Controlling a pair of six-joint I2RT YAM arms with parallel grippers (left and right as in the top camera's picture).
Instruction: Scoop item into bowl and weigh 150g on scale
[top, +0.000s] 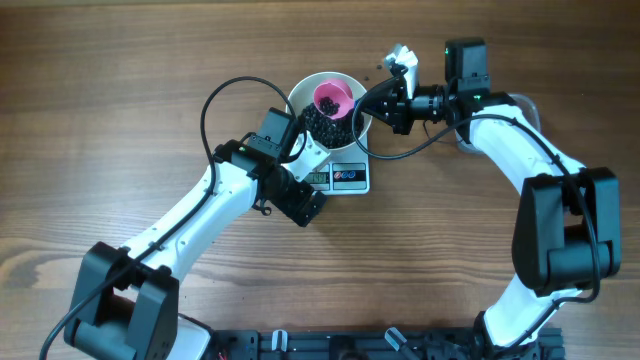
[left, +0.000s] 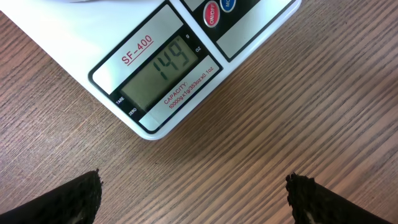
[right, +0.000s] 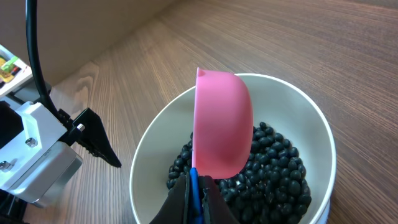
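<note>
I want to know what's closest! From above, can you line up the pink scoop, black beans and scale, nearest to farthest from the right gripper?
1. The pink scoop, held by the right gripper, over the bowl.
2. The black beans, in the bowl beside the scoop.
3. The scale, under the bowl, toward the front.

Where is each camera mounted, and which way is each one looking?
Overhead: above the table, looking straight down; left arm, right arm, bowl on scale.
Left wrist: low, facing the scale's display; open left fingers at bottom corners.
Right wrist: above the bowl, looking down at beans; right fingers shut on pink scoop.
Shared: overhead and left wrist both show the scale.
</note>
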